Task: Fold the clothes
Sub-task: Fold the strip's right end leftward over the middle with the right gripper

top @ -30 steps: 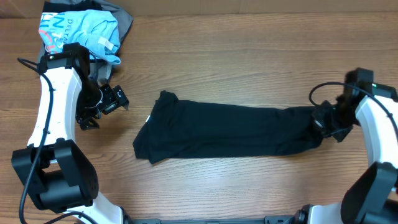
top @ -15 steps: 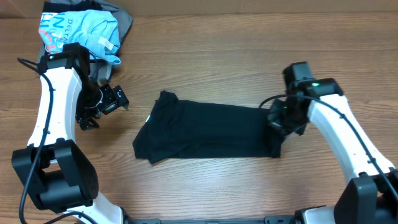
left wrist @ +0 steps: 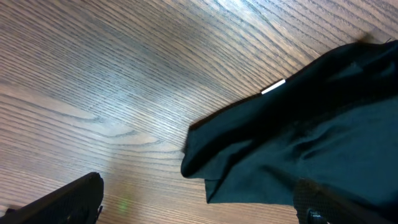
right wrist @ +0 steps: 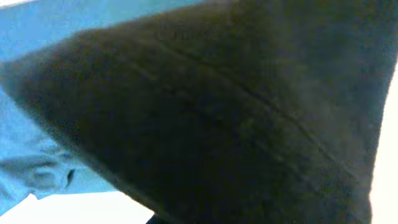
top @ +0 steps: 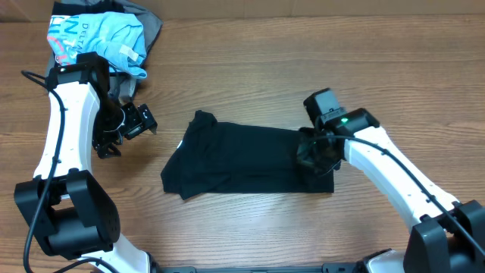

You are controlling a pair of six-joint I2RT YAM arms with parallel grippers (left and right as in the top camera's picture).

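Pinching the bunched right end of the black T-shirt [top: 242,159] in the right gripper [top: 313,155], dark fabric filling the right wrist view. Lying flat from there leftward across the wooden table [top: 265,68], small white tag [left wrist: 272,88] at the left edge. Hovering just left of that edge with the left gripper [top: 144,120], fingers [left wrist: 68,199] spread wide. Heaped in the far left corner, a light blue shirt [top: 98,34].
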